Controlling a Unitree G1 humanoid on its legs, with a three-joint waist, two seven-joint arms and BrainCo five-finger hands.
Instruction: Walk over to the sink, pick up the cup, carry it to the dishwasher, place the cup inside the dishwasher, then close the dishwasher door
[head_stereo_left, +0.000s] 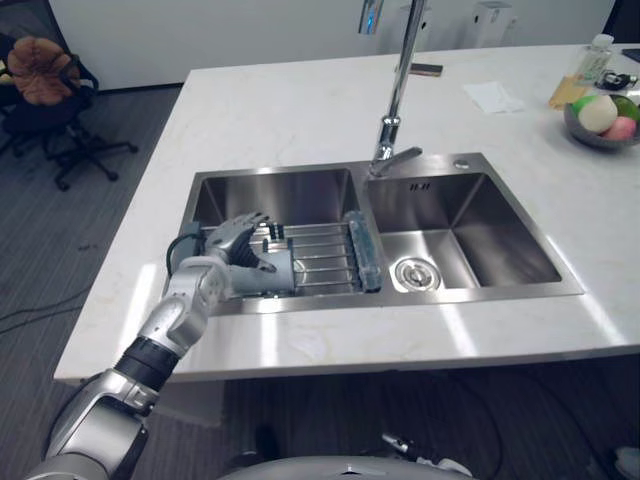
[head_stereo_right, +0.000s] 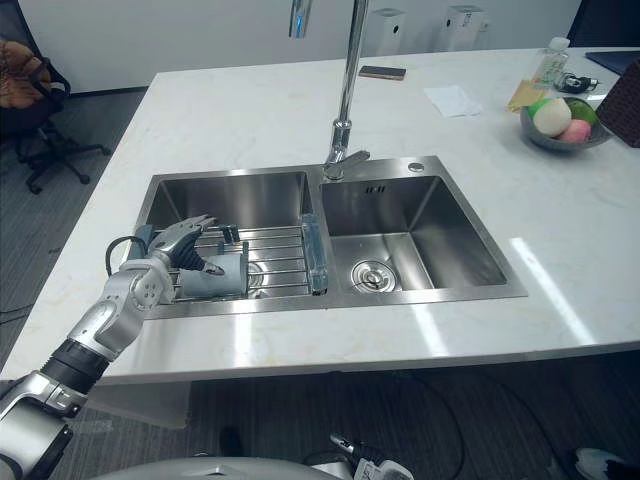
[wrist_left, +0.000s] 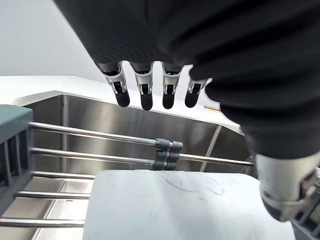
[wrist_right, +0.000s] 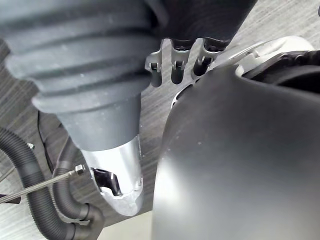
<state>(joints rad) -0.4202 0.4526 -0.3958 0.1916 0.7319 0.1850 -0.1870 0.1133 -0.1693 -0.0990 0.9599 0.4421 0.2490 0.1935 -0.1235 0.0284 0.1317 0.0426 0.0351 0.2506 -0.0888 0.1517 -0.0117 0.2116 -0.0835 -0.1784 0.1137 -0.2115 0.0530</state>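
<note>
A pale grey-blue cup (head_stereo_left: 268, 272) lies on its side on a wire rack (head_stereo_left: 320, 262) in the left basin of the steel sink (head_stereo_left: 270, 192). My left hand (head_stereo_left: 232, 247) reaches into that basin. Its straight fingers (wrist_left: 145, 95) stretch over the cup (wrist_left: 185, 210) and the thumb (wrist_left: 285, 190) stands beside it, with nothing curled round the cup. The same hand (head_stereo_right: 172, 252) is just above the cup. My right hand (wrist_right: 175, 65) hangs low over the floor, its fingers relaxed and holding nothing.
A tall faucet (head_stereo_left: 395, 100) rises between the two basins, and the right basin (head_stereo_left: 470, 240) has only its drain. On the white counter (head_stereo_left: 300, 110) lie a phone (head_stereo_left: 425, 69), a napkin (head_stereo_left: 492, 96), a bottle (head_stereo_left: 597, 55) and a fruit bowl (head_stereo_left: 600, 125). An office chair (head_stereo_left: 45, 90) stands far left.
</note>
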